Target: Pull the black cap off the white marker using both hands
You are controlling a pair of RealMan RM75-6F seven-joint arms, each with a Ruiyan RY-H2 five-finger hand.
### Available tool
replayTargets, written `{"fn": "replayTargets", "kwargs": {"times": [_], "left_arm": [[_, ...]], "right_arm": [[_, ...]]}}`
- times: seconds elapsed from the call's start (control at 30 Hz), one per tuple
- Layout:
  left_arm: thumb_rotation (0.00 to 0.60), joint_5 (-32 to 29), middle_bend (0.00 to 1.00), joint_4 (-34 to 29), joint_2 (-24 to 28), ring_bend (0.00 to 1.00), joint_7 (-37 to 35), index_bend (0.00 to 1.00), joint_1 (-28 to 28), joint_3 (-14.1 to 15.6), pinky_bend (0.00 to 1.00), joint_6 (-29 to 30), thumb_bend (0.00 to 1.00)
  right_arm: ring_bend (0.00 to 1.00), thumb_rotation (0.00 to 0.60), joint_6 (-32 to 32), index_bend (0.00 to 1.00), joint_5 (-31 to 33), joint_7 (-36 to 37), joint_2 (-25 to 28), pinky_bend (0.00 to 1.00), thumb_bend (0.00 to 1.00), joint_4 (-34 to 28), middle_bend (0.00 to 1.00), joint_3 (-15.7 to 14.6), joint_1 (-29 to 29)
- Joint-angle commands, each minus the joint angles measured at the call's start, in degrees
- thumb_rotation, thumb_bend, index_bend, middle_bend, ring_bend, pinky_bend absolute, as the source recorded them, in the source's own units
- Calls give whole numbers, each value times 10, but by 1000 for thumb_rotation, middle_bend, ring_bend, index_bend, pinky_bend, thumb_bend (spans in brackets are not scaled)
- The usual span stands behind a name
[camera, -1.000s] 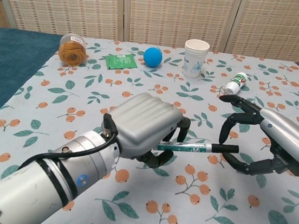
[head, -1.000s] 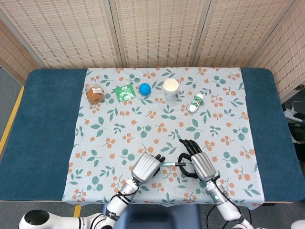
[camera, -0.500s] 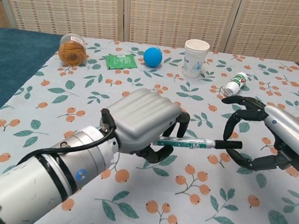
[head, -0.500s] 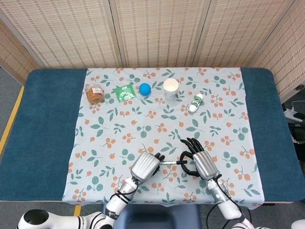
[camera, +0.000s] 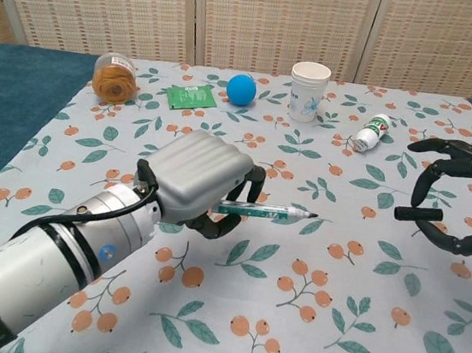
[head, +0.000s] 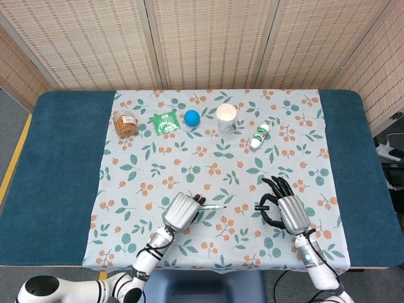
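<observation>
My left hand (camera: pixel 194 180) (head: pixel 182 211) grips the white marker (camera: pixel 268 208) (head: pixel 213 207) by its body, above the cloth. The bare tip points right. The black cap (camera: pixel 416 214) (head: pixel 262 206) is off the marker and pinched between the thumb and a finger of my right hand (camera: pixel 466 196) (head: pixel 287 211), which hangs well to the right of the marker tip. A wide gap separates cap and marker.
At the far side of the floral cloth (head: pixel 158 164) stand a snack jar (head: pixel 125 124), a green packet (head: pixel 165 122), a blue ball (head: pixel 191 117), a white cup (head: pixel 226 117) and a small white bottle (head: pixel 259 136) lying down. Blue table edges (head: pixel 57 170) flank the cloth.
The cap has come off the marker. My left hand drew the marker left while my right hand carried the cap to the right, opening a gap between them.
</observation>
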Motion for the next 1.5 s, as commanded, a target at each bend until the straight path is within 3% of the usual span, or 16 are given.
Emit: {"fn": "replayTargets", "kwargs": {"times": [0.03, 0.17, 0.27, 0.37, 0.5, 0.57, 0.73, 0.87, 0.97, 1.07, 1.17, 1.27, 1.37, 1.5], "left_arm": [[600, -13, 692, 43, -2, 787, -25, 591, 5, 8, 937, -17, 419], [600, -6, 639, 82, -11, 787, -50, 553, 6, 15, 937, -19, 417], [600, -1, 588, 96, -14, 787, -62, 504, 6, 18, 937, -17, 418], [600, 4, 512, 97, -11, 787, -71, 412, 7, 21, 937, -16, 420], [600, 10, 298, 84, 0, 767, -82, 233, 8, 23, 937, -16, 422], [600, 12, 221, 77, 3, 757, -88, 170, 9, 22, 935, -13, 411], [600, 17, 129, 42, 21, 730, -97, 77, 12, 21, 928, -7, 401], [600, 32, 103, -46, 72, 683, -117, 27, 29, 25, 909, 20, 399], [600, 58, 97, -145, 157, 475, -142, 3, 60, 44, 770, 62, 400], [600, 84, 139, -196, 247, 185, -194, 30, 100, 72, 502, 109, 401], [600, 89, 113, -211, 347, 61, -272, 43, 159, 112, 268, 160, 400], [600, 87, 85, -202, 417, 21, -370, 43, 226, 145, 182, 224, 399], [600, 76, 81, -176, 444, 17, -432, 40, 277, 160, 152, 265, 400], [600, 72, 71, -181, 479, 17, -428, 8, 287, 161, 146, 257, 402]], "right_arm": [[0, 600, -18, 694, 12, -3, 0, 0, 403, 16, 100, -3, -1], [0, 600, -51, 678, 28, -4, -17, 0, 402, 49, 100, -8, 4], [0, 600, -62, 609, 30, -8, -29, 0, 402, 70, 100, -11, 6], [0, 600, -78, 403, 37, -13, -37, 0, 401, 80, 94, -12, 9], [0, 600, -88, 98, 46, -33, -34, 0, 401, 75, 61, -11, 9], [0, 600, -83, 24, 47, -36, -29, 0, 401, 65, 52, -10, 7], [0, 600, -49, 0, 39, -52, 5, 0, 401, 13, 37, -6, -5], [0, 600, -3, 0, 18, -81, 57, 0, 385, -53, 25, -10, -23], [0, 600, 43, 0, 2, -132, 126, 0, 363, -117, 5, -24, -51], [0, 600, 87, 0, 13, -191, 187, 0, 358, -178, 0, -30, -86], [0, 600, 150, 1, 14, -242, 233, 0, 352, -219, 0, -32, -127], [0, 600, 198, 0, 5, -264, 254, 0, 331, -224, 0, -37, -160], [0, 600, 203, 0, 8, -269, 264, 0, 327, -234, 0, -40, -173], [0, 600, 191, 0, 12, -263, 274, 0, 327, -246, 0, -38, -174]]}}
